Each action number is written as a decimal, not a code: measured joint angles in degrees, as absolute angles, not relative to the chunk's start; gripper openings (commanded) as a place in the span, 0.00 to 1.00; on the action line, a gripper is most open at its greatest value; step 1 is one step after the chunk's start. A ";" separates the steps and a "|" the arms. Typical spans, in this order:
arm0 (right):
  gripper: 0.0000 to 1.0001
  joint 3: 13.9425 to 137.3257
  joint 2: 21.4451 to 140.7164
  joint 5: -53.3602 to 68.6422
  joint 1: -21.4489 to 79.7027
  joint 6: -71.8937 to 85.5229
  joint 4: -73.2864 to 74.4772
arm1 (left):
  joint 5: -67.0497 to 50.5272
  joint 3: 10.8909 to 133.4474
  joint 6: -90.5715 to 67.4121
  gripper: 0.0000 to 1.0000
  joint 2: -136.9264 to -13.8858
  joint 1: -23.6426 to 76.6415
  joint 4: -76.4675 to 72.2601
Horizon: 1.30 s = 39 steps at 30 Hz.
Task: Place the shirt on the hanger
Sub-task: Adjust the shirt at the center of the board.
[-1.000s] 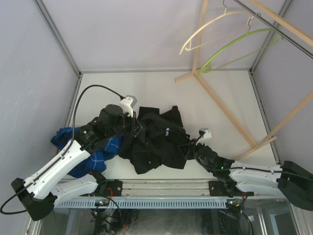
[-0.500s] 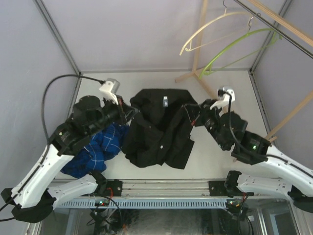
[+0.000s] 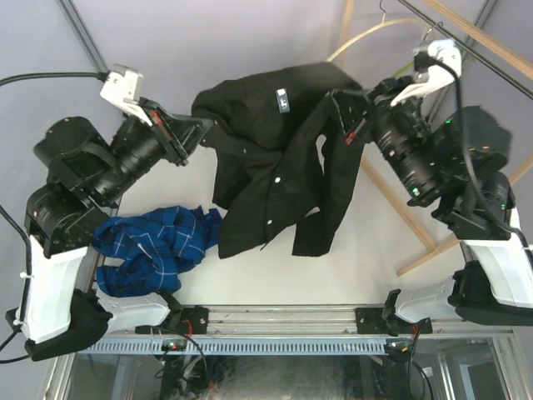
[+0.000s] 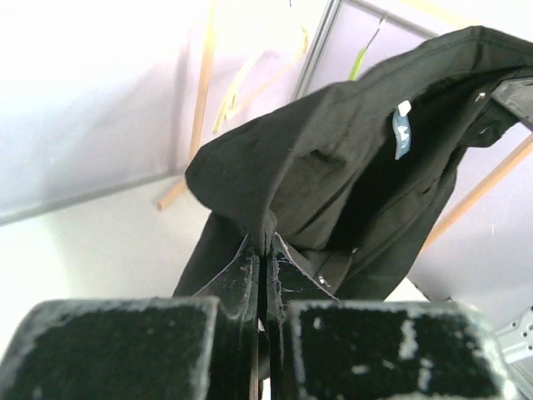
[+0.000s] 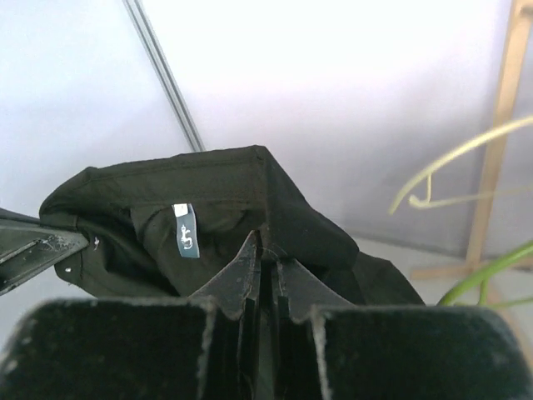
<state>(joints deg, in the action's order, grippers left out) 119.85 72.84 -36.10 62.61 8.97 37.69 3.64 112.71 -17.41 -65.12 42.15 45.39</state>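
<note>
White table (image 3: 375, 250) below. Shirt (image 3: 266, 167) aloft, spread between claws: left gripper (image 3: 198, 132) clamped on one shoulder edge, right gripper (image 3: 339, 108) clamped on other. Hanger (image 5: 491, 271) just beyond right claw. Step, judged: lay flat on table. Next: let go of shirt.

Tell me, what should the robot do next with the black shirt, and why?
Probably lay the black shirt out flat on the table. The left gripper and right gripper are each shut on its fabric, holding it spread in the air, and the white table is below it.
</note>
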 measured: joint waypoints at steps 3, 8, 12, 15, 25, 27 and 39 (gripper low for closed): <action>0.00 130.45 77.08 -37.98 65.84 2.76 37.87 | 4.27 119.55 -16.67 0.00 -67.94 42.15 46.11; 0.00 138.04 80.42 -43.90 76.38 -11.55 32.10 | 4.36 125.27 -15.86 0.00 -69.80 42.41 46.33; 0.00 139.59 82.78 -50.39 84.75 -25.76 23.57 | 4.47 126.06 -15.73 0.00 -69.69 43.72 45.91; 0.00 139.26 83.94 -53.54 86.46 -29.89 22.63 | 4.67 124.42 -15.44 0.00 -68.75 44.69 45.32; 0.00 133.58 82.46 -46.44 78.00 -15.79 39.00 | 8.32 114.02 -15.33 0.00 -61.56 45.63 47.86; 0.00 136.77 83.88 -43.77 76.71 -13.69 42.19 | 8.45 117.78 -15.16 0.00 -62.81 45.65 49.80; 0.00 141.64 82.50 -38.04 76.58 -12.56 42.74 | 21.82 141.99 -6.02 0.00 -72.62 70.17 52.88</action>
